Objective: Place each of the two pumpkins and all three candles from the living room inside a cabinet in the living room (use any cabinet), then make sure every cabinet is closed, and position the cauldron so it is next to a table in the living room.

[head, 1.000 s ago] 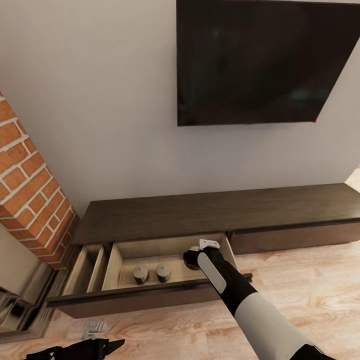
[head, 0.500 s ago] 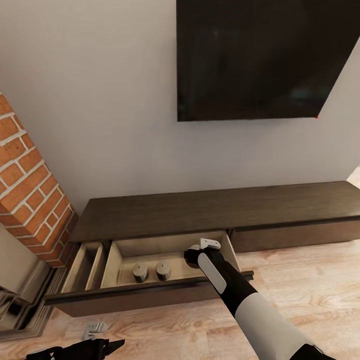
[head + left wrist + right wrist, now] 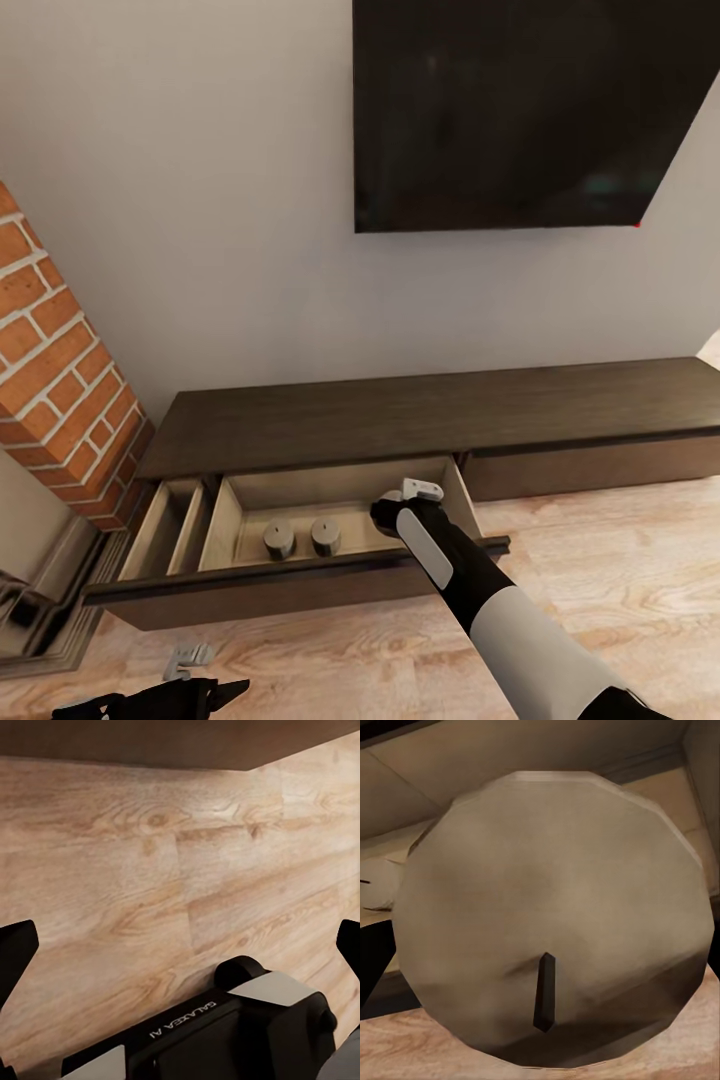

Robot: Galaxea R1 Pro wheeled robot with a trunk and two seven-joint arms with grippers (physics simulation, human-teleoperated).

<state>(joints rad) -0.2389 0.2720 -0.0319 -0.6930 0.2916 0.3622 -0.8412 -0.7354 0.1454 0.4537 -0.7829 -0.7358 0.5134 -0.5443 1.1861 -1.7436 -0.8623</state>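
Right gripper (image 3: 385, 512): I have it reaching into the open cabinet (image 3: 420, 420) drawer, lower centre of the head view; my arm hides the fingertips.
Held candle (image 3: 551, 919): up close, it sits pinched between the dark fingers (image 3: 375, 960) at both edges.
Other candles (image 3: 279, 538) (image 3: 326, 535): standing side by side in the drawer.
Left gripper (image 3: 180, 952): spread wide over wood floor (image 3: 112, 870).

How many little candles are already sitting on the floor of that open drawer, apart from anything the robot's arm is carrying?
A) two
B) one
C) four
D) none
A: in the head view, two candles stand side by side on the pale floor of the pulled-out drawer, to the left of the right gripper.
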